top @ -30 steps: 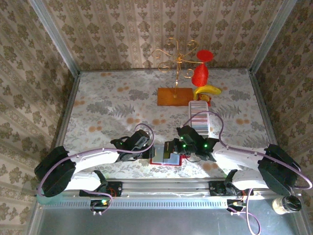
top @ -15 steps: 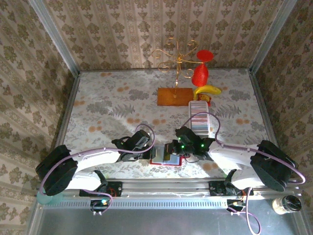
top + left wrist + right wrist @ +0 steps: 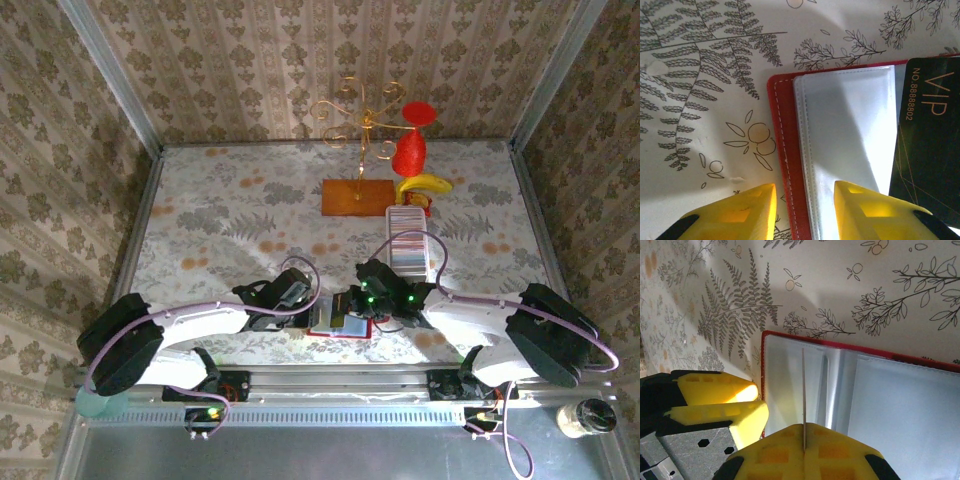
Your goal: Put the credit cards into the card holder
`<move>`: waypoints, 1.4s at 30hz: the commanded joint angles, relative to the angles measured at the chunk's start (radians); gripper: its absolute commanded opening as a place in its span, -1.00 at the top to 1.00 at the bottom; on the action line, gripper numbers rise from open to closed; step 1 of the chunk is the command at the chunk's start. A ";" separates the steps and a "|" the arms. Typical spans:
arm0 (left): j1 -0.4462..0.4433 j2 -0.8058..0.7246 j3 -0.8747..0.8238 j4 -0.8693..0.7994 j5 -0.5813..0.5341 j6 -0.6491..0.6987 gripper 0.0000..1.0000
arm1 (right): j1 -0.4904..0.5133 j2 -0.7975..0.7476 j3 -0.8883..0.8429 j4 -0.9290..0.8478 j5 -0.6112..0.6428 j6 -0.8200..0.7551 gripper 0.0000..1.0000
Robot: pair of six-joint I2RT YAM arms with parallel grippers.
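Card holder (image 3: 840, 130) x1 open, R hand (image 3: 803, 432) pinching 1 credit card (image 3: 930, 145)

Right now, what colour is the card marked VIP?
The card is black with gold lettering, clearest in the left wrist view.

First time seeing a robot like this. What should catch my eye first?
Two arms meet at an open red card holder near the table's front edge. The right gripper pinches a black VIP card over its clear pockets, while the left gripper straddles the holder's left edge. Farther back stand a gold wire stand and a white tray of cards.
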State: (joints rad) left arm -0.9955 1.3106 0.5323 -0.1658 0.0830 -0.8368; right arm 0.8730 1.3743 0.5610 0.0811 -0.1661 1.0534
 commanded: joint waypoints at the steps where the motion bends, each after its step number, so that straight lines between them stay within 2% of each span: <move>1: -0.010 0.007 0.007 0.008 -0.001 -0.005 0.29 | 0.007 0.006 -0.018 0.017 0.007 0.027 1.00; 6: -0.018 0.007 0.005 0.011 -0.003 -0.009 0.28 | 0.012 -0.031 -0.024 0.004 0.018 0.027 1.00; 16: -0.040 -0.004 0.024 -0.029 -0.038 0.001 0.12 | 0.011 -0.099 -0.065 -0.013 0.061 0.028 1.00; 25: -0.058 0.024 0.055 -0.072 -0.067 0.013 -0.01 | 0.012 -0.085 -0.076 0.008 0.063 0.032 1.00; 36: -0.074 0.089 0.107 -0.127 -0.080 0.030 0.01 | 0.011 -0.071 -0.088 0.037 0.062 0.042 1.00; 42: -0.076 0.113 0.117 -0.136 -0.082 0.031 0.15 | 0.010 -0.069 -0.088 0.054 0.060 0.045 1.00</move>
State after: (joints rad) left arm -1.0607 1.4048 0.6304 -0.2779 0.0109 -0.8249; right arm 0.8764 1.2961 0.4808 0.1097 -0.1356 1.0817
